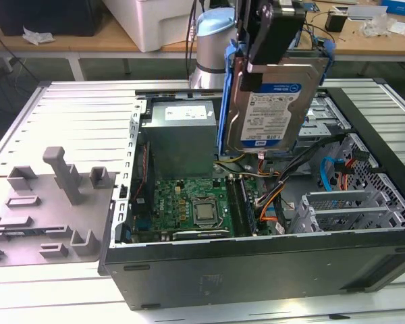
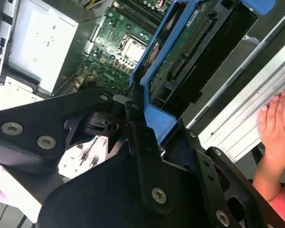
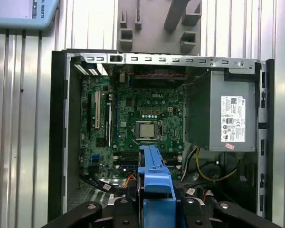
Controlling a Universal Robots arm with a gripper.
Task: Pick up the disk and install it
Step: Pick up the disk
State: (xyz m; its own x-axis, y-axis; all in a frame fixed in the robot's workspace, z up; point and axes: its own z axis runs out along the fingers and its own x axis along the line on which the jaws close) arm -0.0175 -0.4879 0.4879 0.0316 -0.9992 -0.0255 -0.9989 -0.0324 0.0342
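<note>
Gripper (image 1: 266, 64) clamped on disk (image 1: 270, 115), held upright above open PC case (image 1: 256, 270). Below/around: PSU box (image 1: 179, 135), mobo (image 1: 192, 206), loose cables (image 1: 273, 196), drive cage (image 1: 351, 209). Person's hand (image 2: 278, 126) lies on ribbed table (image 2: 247, 116) beside case.

Exterior view stands off, angled down over the computer case (image 1: 256, 277). My wrist views look down close; both share the motherboard (image 3: 133, 109) (image 2: 118, 52).
</note>
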